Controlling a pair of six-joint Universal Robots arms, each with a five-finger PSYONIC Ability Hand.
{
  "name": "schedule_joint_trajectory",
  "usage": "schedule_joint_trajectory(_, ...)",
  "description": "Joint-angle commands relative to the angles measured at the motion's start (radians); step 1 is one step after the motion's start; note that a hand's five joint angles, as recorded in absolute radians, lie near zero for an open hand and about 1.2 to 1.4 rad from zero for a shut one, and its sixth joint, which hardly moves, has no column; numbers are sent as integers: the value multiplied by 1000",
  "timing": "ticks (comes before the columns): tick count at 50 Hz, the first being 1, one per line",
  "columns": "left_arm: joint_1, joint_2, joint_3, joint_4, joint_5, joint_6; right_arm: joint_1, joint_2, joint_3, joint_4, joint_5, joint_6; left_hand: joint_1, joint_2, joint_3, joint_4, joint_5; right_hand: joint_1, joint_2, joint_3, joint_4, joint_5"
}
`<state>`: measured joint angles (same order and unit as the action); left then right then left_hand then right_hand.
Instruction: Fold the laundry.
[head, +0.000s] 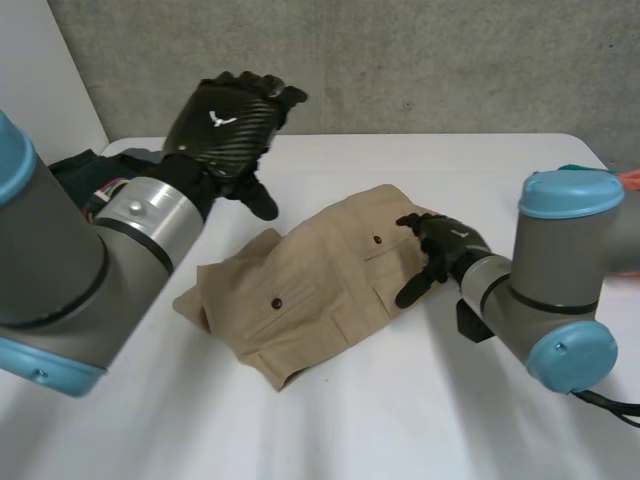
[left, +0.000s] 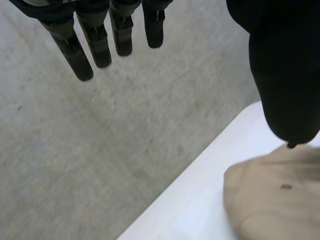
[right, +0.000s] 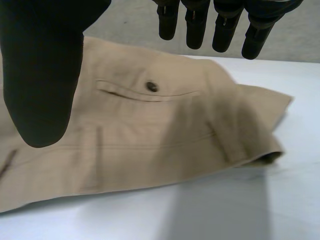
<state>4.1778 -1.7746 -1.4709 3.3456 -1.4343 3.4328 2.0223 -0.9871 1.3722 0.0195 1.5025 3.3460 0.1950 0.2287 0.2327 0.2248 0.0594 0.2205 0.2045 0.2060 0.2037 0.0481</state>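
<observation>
Tan garment (head: 320, 290), rumpled, mid-desk (head: 400, 420); left robot hand (head: 225, 120) raised clear, fingers straight and apart; right robot hand (head: 445, 245) at its right edge, fingers unclamped; risk: a sliding touch could bunch the cloth further.

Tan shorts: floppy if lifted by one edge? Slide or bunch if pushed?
Likely floppy: the shorts are soft cloth in stacked layers, so one edge lifted would probably droop. Pushed, they may bunch, or slide on the smooth-looking table.
</observation>
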Motion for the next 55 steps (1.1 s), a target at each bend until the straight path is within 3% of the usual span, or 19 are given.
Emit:
schedule_joint_trajectory(1,195,-70,29,-101,76,26,136,16,-47,34,53,20,-20,-54,-58,-50,-59,-46,-30,-31,-29,-48)
schedule_joint_trajectory(9,373,-238,107,-205,287,54,259,112,-143,-36,240,-9,-20,-54,-58,-50,-59,-46,-30,-31,-29,-48)
schedule_joint_trajectory(13,416,-310,144,-256,348,81,289,174,-209,-44,301,-39,-17,-50,-55,-47,-56,-46,-30,-31,-29,-48)
schedule_joint_trajectory(23,393,-425,158,-353,416,190,311,271,-312,-55,337,-62,97,64,60,68,58,-46,-30,-31,-29,-48)
schedule_joint_trajectory(27,369,-456,162,-388,413,229,309,301,-329,-56,323,-62,303,269,265,273,264,244,260,258,260,242)
schedule_joint_trajectory(30,352,-465,173,-402,410,238,300,304,-328,-59,312,-62,909,875,871,879,870,1102,1118,1116,1119,1100)
schedule_joint_trajectory(31,347,-463,176,-403,407,235,294,301,-326,-61,315,-63,1123,1089,1085,1093,1084,1175,1191,1190,1192,1173)
schedule_joint_trajectory(35,326,-418,185,-403,376,195,240,246,-312,-118,320,-85,1201,1168,1164,1171,1162,1176,1192,1190,1193,1174)
schedule_joint_trajectory(39,262,-346,155,-402,345,80,148,180,-312,-208,300,-199,1201,1168,1164,1171,1162,1176,1192,1190,1193,1174)
schedule_joint_trajectory(43,160,-263,95,-370,299,-6,50,159,-364,-259,207,-384,1201,1168,1164,1171,1162,1176,1192,1190,1193,1174)
schedule_joint_trajectory(45,82,-232,57,-313,229,-33,4,160,-409,-265,119,-447,1201,1168,1164,1171,1162,1176,1192,1190,1193,1174)
schedule_joint_trajectory(47,-32,-218,8,-217,105,-43,-49,189,-468,-270,-21,-508,1201,1168,1164,1171,1162,1176,1192,1190,1193,1174)
schedule_joint_trajectory(51,-169,-259,-8,-71,-85,-40,-108,240,-508,-265,-183,-615,1201,1168,1164,1171,1162,1176,1192,1190,1193,1174)
schedule_joint_trajectory(55,-243,-348,23,32,-216,-1,-131,298,-492,-241,-275,-706,1201,1168,1164,1171,1162,1176,1192,1190,1193,1174)
